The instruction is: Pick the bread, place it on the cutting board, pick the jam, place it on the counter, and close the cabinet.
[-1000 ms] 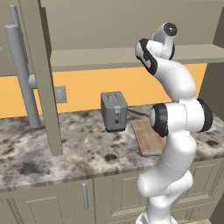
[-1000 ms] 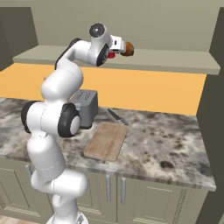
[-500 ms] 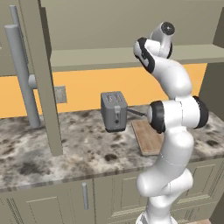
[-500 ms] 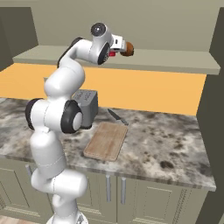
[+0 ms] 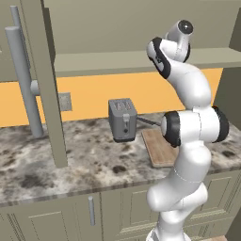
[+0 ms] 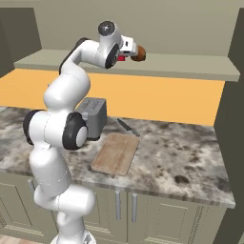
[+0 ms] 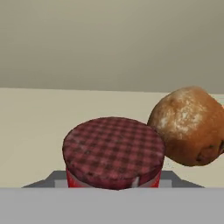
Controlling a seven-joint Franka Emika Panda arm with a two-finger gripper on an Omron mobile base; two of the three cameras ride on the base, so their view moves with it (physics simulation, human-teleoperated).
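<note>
The arm is reaching up to the cabinet shelf (image 6: pixel 190 66), where the gripper (image 6: pixel 129 51) is sitting closed around the jam (image 7: pixel 113 153). In the hand view the jar's red checked lid is lying close under the camera, with the red body below it between the jaws. The bread (image 6: pixel 138 53) is resting on the shelf just beside the jar, at its far side in the right base view. Down on the marble tabletop (image 6: pixel 190 152) the cutting board (image 6: pixel 116 153) is lying bare, with a grey toaster (image 6: pixel 93 116) at its left and a knife (image 6: pixel 127 127) behind it. The cabinet door (image 5: pixel 47 80) is standing open at the left, its bar handle (image 5: pixel 22 80) facing outward.
</note>
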